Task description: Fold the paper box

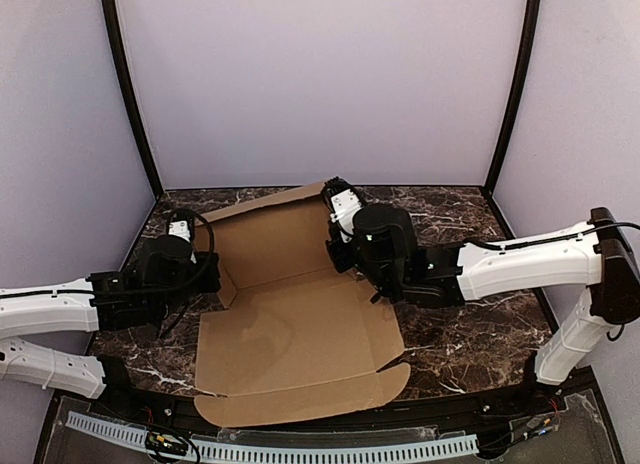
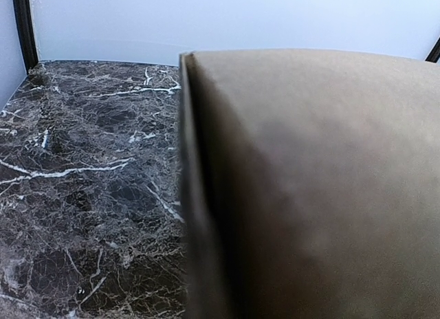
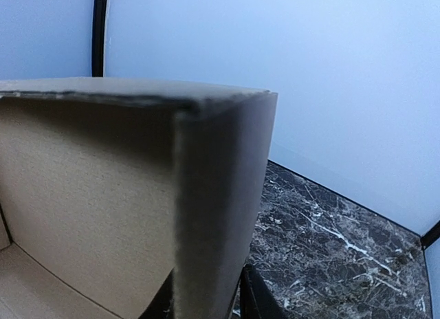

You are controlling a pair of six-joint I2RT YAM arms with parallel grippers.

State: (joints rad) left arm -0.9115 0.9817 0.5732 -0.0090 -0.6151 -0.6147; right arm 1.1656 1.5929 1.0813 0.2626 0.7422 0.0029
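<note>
Top external view, from my bases outward: the paper box (image 1: 290, 329) lies open on the desk (image 1: 460, 339) between my two arms. Its long axis runs away from me, with the near flap flat at the desk's front edge and the far panel raised.

My right gripper (image 1: 342, 212) is the nearer to the work. The box's right side wall, close to the far corner, stands upright between its jaws. In the right wrist view the dark fingers (image 3: 253, 298) flank that wall on both faces and are closing, not yet pinched onto the cardboard.

My left gripper (image 1: 181, 231) is closed, just beside the outside of the left wall. I cannot tell whether it touches.

My right forearm reaches in from the right, wrist bent toward the far corner. My left arm lies low along the desk's left side.
</note>
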